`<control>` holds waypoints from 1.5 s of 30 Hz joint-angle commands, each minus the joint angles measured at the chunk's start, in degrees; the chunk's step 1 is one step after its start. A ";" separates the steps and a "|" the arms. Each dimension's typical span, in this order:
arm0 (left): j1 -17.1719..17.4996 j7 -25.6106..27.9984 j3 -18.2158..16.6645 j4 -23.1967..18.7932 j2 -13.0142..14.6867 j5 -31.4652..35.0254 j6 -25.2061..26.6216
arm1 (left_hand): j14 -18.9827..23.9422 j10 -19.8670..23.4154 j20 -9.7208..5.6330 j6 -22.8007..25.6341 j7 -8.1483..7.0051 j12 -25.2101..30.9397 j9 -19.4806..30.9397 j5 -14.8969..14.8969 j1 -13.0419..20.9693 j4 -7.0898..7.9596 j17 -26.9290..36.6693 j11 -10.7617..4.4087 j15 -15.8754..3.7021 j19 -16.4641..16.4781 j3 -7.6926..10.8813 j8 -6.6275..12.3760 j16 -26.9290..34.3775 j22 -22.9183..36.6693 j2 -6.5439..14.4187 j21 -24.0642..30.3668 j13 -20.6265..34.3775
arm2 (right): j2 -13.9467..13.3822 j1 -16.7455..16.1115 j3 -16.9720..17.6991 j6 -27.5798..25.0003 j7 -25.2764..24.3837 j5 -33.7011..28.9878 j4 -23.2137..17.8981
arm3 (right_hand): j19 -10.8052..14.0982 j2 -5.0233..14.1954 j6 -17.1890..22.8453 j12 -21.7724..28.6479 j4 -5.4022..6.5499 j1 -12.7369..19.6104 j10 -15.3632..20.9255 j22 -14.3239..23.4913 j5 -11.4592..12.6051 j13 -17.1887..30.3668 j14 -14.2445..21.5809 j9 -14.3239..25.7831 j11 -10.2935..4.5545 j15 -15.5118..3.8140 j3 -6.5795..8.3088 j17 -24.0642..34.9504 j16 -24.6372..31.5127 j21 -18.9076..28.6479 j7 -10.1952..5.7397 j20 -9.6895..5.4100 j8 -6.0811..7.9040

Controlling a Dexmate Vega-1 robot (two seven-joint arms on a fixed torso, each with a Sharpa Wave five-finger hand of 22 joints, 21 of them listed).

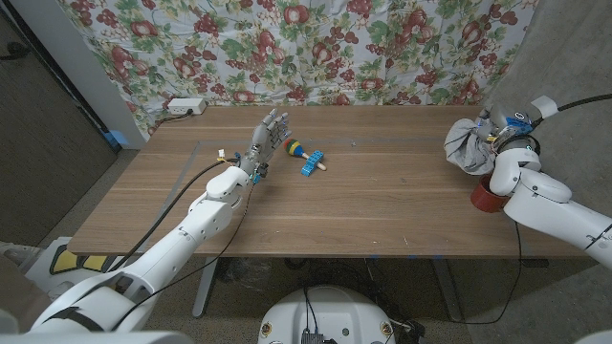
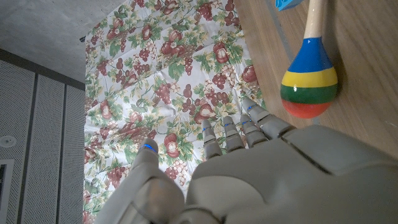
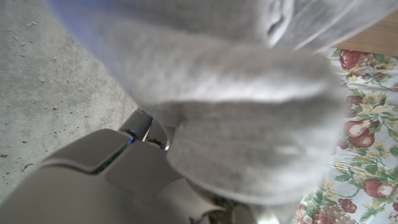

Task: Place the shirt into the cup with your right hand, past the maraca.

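Above the wooden surface (image 1: 382,201), the left robot hand (image 1: 266,137) is held released with its fingers spread and reaching up toward the floral cloth (image 1: 316,48) hung behind; it grasps nothing. Behind that robot hand, at the far left corner of the surface, sits a white power strip (image 1: 184,106). Just to the right of the left robot hand lies the maraca (image 1: 295,147), its rounded head banded red, green, yellow and blue, its pale wooden handle running right toward a small blue piece (image 1: 313,162) that lies across it. In the left wrist view the maraca's (image 2: 309,81) head lies to the right of the robot hand's (image 2: 261,180) fingers (image 2: 252,107), apart from them. Well to the right, near the surface's far right edge, the right robot hand (image 1: 507,129) is raised and grasping the shirt (image 1: 469,145), a bunched grey cloth hanging from its left side. The right wrist view shows the shirt's (image 3: 249,112) grey folds pressed close above that robot hand (image 3: 93,180). Directly below the right robot hand, partly hidden by the forearm, stands the red cup (image 1: 484,197); whether the shirt touches it cannot be told.
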 commanded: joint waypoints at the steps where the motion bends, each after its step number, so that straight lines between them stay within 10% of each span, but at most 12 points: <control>1: -1.06 -1.04 0.27 1.38 -0.68 -0.20 -0.54 | 0.19 0.08 -0.12 0.44 -0.10 0.35 0.23 0.05 -0.06 -0.31 0.14 -0.02 -1.61 0.00 -0.02 -0.13 0.18 0.24 -0.15 0.43 0.13 | -0.57 -1.32 1.12 -1.97 -0.81 0.73 -1.12 | -0.03 2.95 -0.23 -0.30 -0.05 2.37 0.76 -0.21 -0.13 0.13 3.65 0.14 -0.04 -10.99 0.52 0.32 0.23 0.73 -0.10 -8.57 0.20; 45: -0.61 -2.26 0.22 1.15 -0.43 -0.90 -0.52 | 0.15 0.14 -0.13 0.50 -0.10 0.36 0.24 0.02 -0.13 -0.42 0.14 0.09 -1.60 0.00 -0.07 -0.21 0.17 0.24 -0.05 0.45 0.13 | -4.02 -9.67 6.56 -9.19 -2.93 2.77 -8.58 | -0.54 2.33 0.24 -0.84 -0.14 1.61 1.67 -3.77 -0.56 0.97 4.30 0.26 -0.30 -11.00 1.57 1.15 -0.63 2.97 -0.25 -8.44 0.54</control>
